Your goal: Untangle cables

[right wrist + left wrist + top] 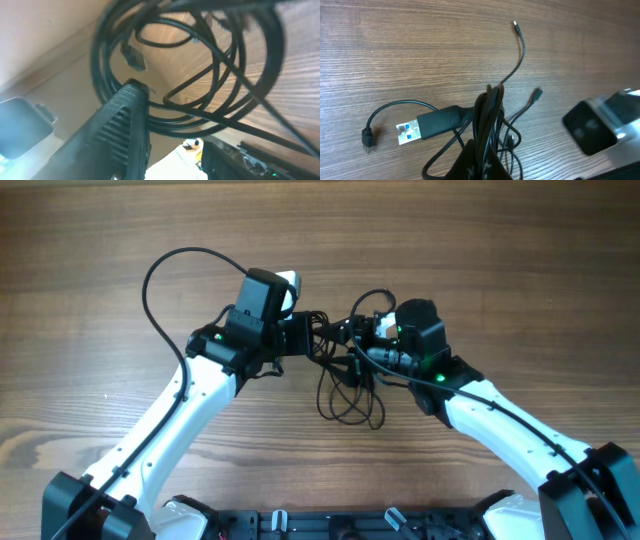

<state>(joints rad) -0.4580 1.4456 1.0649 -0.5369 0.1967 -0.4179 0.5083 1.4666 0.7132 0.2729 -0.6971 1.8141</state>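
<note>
The left arm (190, 395) reaches over the desk (100, 260), its jaws pinched on the bundled cables (345, 385), which loop between both arms. A blue-tongued USB plug (409, 133) lies beside the bundle. The right arm (490, 415) has one finger (120, 132) among the loops; its jaws stand about half open.

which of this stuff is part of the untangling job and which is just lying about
Part of the job:
- cables, bunched in one knot
- usb plug on one of them
- left gripper and right gripper, both at the knot

Not part of it:
- table
- thick cord looping off the left arm
</note>
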